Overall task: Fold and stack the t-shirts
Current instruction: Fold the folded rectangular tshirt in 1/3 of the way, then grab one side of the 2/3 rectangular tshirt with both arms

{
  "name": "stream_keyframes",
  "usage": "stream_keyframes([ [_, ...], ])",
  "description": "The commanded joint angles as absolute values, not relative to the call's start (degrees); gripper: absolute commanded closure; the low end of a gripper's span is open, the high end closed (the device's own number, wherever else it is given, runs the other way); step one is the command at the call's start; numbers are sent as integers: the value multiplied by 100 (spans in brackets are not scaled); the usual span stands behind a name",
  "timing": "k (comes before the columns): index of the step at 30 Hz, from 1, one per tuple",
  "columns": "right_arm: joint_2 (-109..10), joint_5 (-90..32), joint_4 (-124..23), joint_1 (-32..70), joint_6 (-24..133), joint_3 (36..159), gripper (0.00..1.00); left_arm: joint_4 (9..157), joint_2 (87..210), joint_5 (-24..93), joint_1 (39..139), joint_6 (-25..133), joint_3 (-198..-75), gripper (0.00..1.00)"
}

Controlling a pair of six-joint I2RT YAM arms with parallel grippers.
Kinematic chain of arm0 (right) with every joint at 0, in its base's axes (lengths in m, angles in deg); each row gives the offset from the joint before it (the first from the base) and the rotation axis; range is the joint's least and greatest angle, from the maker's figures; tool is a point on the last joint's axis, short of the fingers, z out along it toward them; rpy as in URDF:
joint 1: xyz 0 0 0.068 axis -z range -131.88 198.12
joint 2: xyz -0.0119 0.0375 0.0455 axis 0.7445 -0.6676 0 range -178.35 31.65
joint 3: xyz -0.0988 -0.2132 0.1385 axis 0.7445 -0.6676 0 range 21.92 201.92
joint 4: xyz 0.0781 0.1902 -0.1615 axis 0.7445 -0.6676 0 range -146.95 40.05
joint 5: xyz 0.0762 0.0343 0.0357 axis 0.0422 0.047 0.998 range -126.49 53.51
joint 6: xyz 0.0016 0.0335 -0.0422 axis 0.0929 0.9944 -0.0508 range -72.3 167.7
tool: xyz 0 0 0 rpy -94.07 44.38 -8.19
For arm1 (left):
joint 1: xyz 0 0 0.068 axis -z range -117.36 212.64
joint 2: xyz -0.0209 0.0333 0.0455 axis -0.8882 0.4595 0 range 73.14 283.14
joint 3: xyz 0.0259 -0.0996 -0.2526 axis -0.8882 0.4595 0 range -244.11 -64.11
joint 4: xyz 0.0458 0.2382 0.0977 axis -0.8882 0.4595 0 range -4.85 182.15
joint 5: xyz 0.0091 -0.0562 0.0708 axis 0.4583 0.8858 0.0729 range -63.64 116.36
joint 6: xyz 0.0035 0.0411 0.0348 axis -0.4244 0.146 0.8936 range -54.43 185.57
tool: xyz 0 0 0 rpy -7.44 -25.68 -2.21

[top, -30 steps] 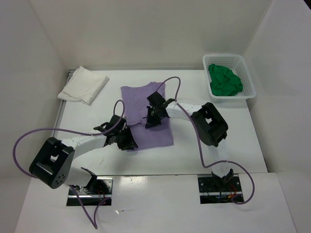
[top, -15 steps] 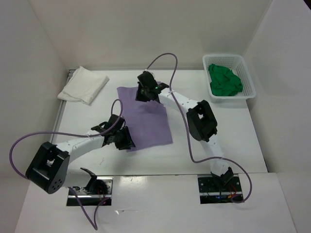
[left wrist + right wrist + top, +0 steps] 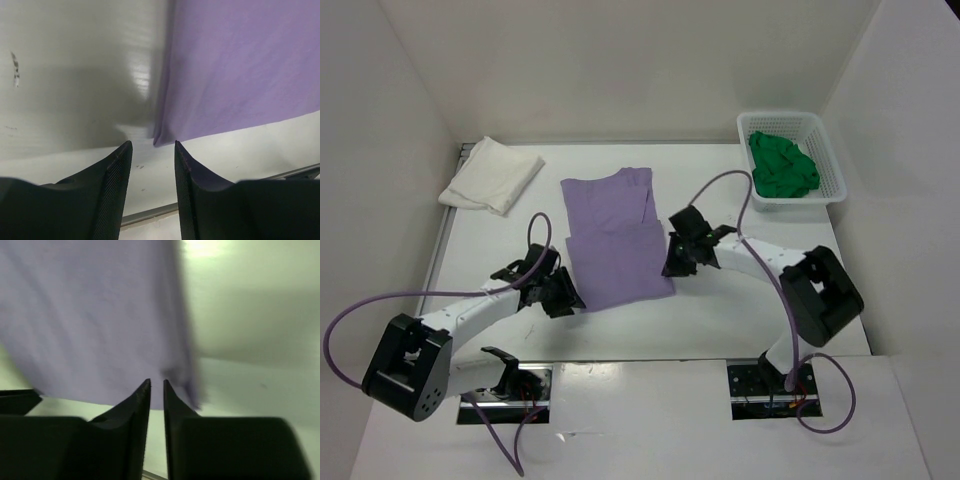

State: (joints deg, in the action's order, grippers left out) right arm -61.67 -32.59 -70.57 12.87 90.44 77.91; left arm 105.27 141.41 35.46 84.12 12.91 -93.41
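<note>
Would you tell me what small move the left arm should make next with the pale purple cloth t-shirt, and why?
Probably ease the left gripper forward and close it on the near-left corner of the pale purple cloth t-shirt. Its jaws stand open and empty, and that corner lies flat on the white table just ahead of them.

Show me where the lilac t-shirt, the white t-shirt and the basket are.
lilac t-shirt (image 3: 615,245), top view, middle of the cloth.
white t-shirt (image 3: 492,175), top view, middle of the folded cloth.
basket (image 3: 831,155), top view, right rim.
</note>
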Motion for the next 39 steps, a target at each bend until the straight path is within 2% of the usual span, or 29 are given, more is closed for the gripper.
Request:
stream_keyframes([
  [1, -5458, -3139, -6937, 1472, 9243, 7117, 77, 10423, 14116, 3831, 8391, 1117, -9189, 53],
  [3, -5395, -3210, -6937, 1525, 9304, 6921, 64, 10292, 14169, 3884, 8391, 1117, -9127, 52],
  [4, -5395, -3157, -6937, 1525, 9305, 6842, 62, 10291, 14317, 3954, 8391, 1117, -9127, 52],
  [10, -5790, -2823, -6656, 1525, 9296, 6691, 59, 10098, 14626, 3954, 8391, 1117, -9127, 52],
  [12, -5861, -2674, -6499, 1525, 9296, 6692, 59, 10045, 14626, 3902, 8391, 1117, -9074, 58],
  [14, -6001, -2551, -6428, 1525, 9296, 6639, 63, 9993, 14687, 3841, 8391, 1117, -9074, 64],
  [15, -6054, -2550, -6428, 1525, 9296, 6639, 71, 9992, 14688, 3840, 8391, 1117, -9074, 71],
  [21, -6134, -2419, -6427, 1472, 9366, 6701, 99, 10333, 14740, 3577, 8391, 1178, -9267, 91],
  [22, -6081, -2419, -6497, 1420, 9427, 6701, 100, 10448, 14601, 3446, 8391, 1178, -9346, 95],
  [25, -5748, -2489, -6620, 1201, 9638, 6360, 100, 10703, 14206, 3392, 8391, 1109, -9346, 100],
  [28, -5309, -2366, -6883, 850, 9927, 6025, 100, 11055, 13784, 3646, 8391, 959, -9416, 100],
  [33, -3896, -2243, -7586, 725, 10227, 5716, 100, 12161, 12949, 3814, 8585, 897, -9837, 100],
  [37, -3673, -2296, -8184, 1162, 9992, 6391, 100, 12794, 13061, 3533, 8523, 1300, -10627, 100],
  [39, -3970, -2296, -8186, 1470, 9614, 6927, 100, 12848, 13541, 3208, 8348, 1766, -11163, 100],
])
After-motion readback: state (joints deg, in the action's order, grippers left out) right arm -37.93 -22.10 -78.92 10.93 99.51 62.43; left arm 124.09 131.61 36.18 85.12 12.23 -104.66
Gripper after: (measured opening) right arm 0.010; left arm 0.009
